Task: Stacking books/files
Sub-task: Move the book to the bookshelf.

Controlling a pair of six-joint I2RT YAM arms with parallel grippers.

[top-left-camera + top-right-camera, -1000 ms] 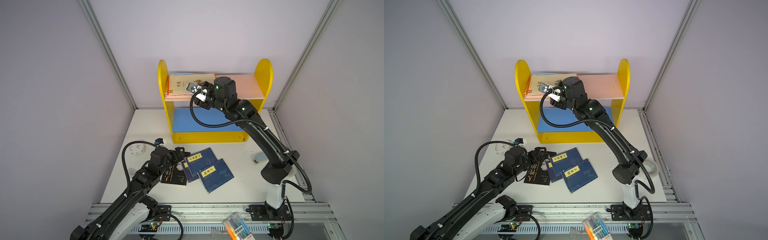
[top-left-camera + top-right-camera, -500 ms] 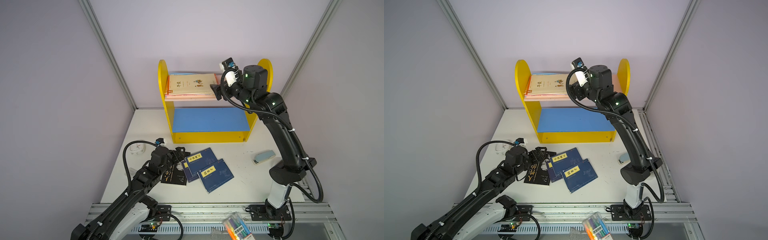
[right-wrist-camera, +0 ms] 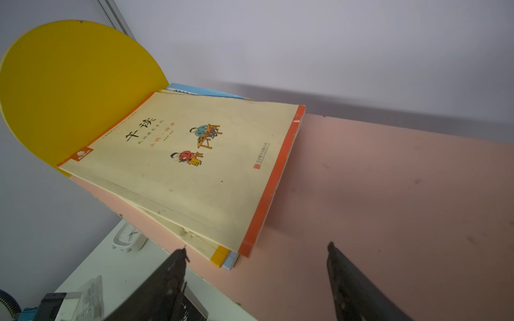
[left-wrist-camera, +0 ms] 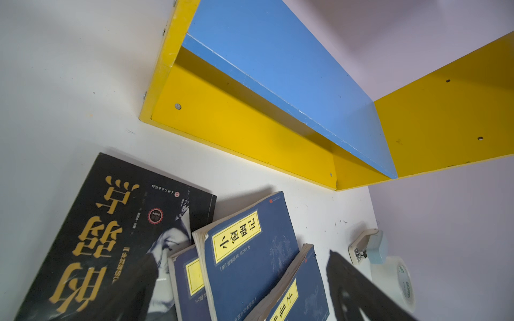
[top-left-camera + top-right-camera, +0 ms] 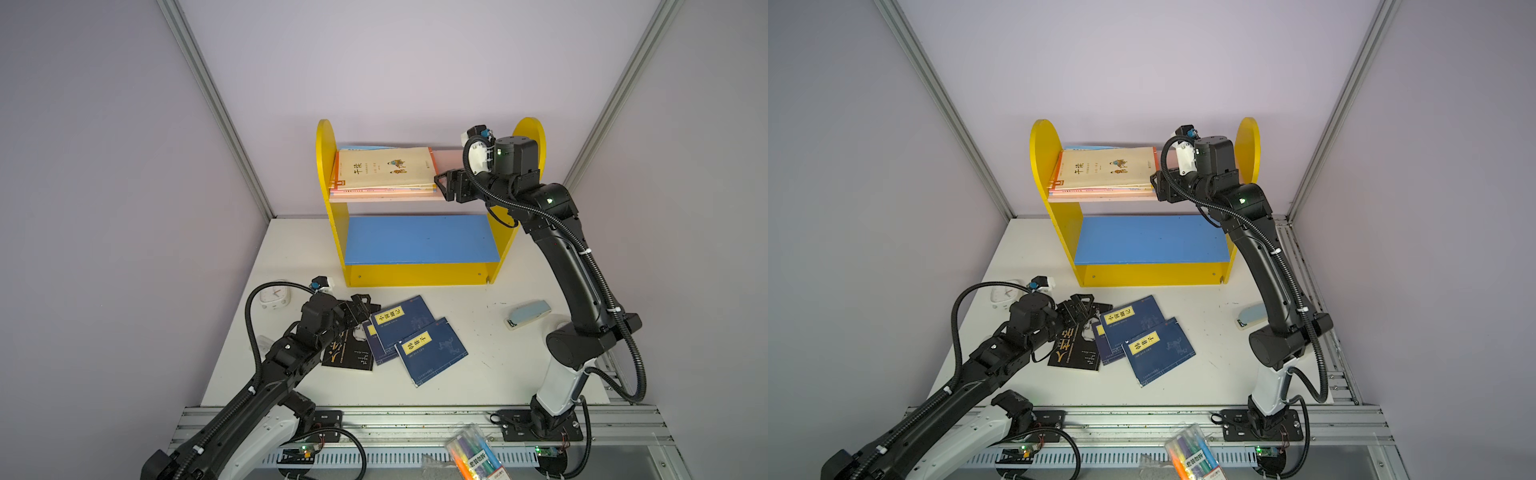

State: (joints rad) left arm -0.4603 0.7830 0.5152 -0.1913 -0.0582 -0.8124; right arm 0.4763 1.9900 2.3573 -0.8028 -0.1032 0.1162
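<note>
You are sitting roughly halfway through, by my reading: a stack of thin paperbacks [image 5: 384, 172] is already lying flat on the pink upper board [image 5: 446, 160] of the yellow bookshelf [image 5: 415, 274], pushed against the rounded end panel away from your right arm, while four more books are waiting on the white table [image 5: 478, 374] and the blue lower board [image 5: 419, 239] is carrying nothing. The top cream paperback [image 3: 194, 166] is showing a matte cover with small cartoon figures and an orange spine strip. Under it the soft, slightly curling covers are fanning out at the near corner, with yellow and light-blue edges peeking through, so I judge the pile is wanting a squaring-up. Your right gripper [image 3: 257, 247] is hovering just beside that corner over the pink board, jaws spread wide and gripping nothing. Down on the table, the black book [image 5: 349, 355] with glossy gold lettering is lying flat, and three navy books [image 5: 401, 320] with yellow title labels are overlapping one another beside it, their yellowed page blocks lifting a little. Your left gripper [image 5: 359, 307] is hanging over the far end of the black book, jaws fully apart and empty.
</note>
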